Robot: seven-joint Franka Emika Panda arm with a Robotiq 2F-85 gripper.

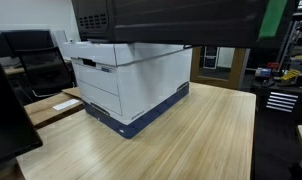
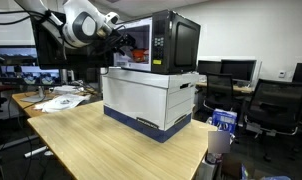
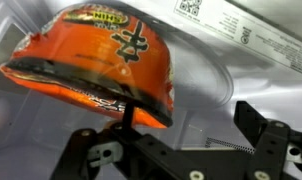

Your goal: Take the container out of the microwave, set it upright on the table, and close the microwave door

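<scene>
While office chairs [image 2: 281, 103] stand behind, the table [image 2: 106, 148] bears a file box [image 2: 141, 100].

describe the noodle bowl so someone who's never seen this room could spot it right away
Find the light wood-grain table, where a white-and-blue cardboard box carries a black boxy microwave. Inside it, shown in the wrist view, is a small round red-orange bowl with black and white print. It is the only bright, rounded thing there; the inner walls around it are pale and mostly plain.
</scene>
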